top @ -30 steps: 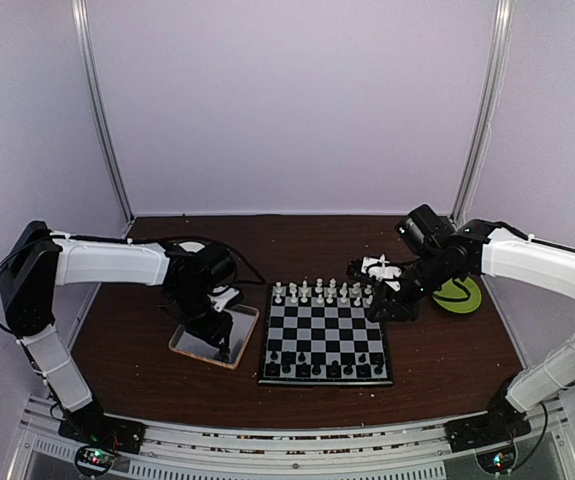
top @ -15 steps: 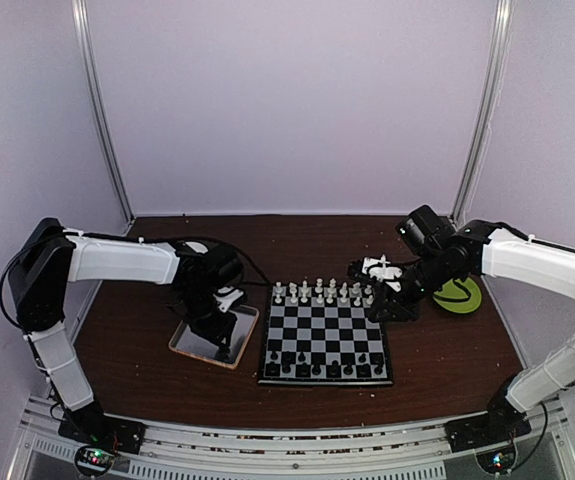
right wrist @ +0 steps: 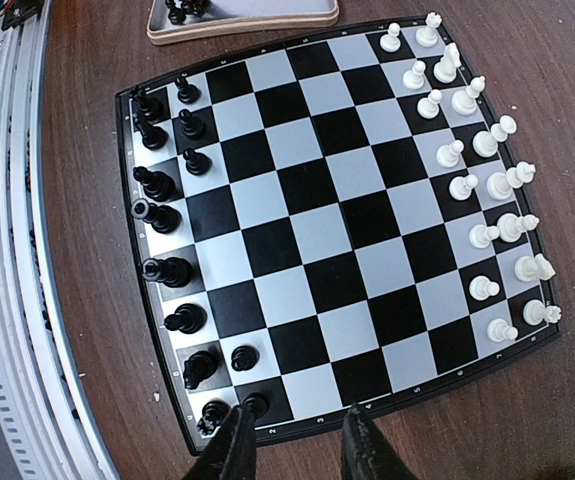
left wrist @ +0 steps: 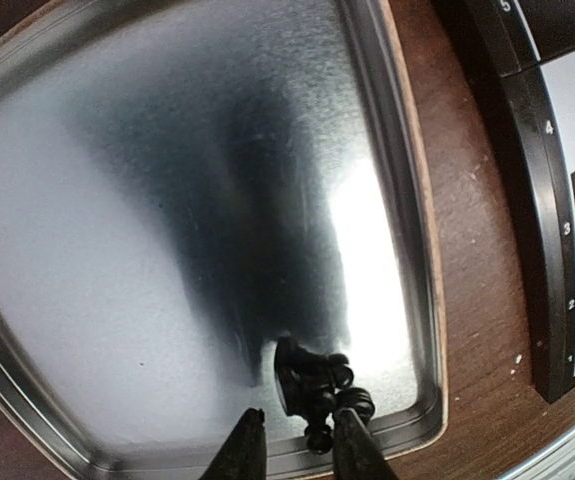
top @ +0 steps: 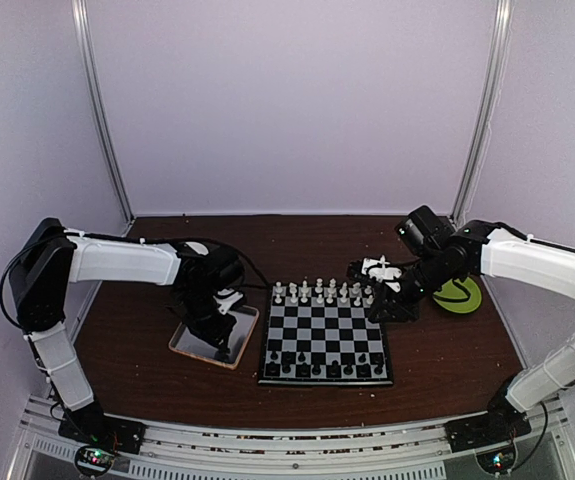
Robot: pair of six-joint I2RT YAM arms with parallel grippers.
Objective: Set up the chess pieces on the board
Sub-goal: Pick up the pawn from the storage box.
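Above, the board [top: 325, 343] is lying beside the tray [top: 195, 345]; left wrist: left fingers [left wrist: 355, 452], slightly apart, are bracketing clumped black chess pieces [left wrist: 312, 385] there, risking a double pick; right wrist: right fingers [right wrist: 229, 450], apart, are clear of board-edge pieces [right wrist: 255, 404].

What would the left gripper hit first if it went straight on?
Probably the black chess pieces lying in the silver tray, right before the left gripper; depth is unclear.
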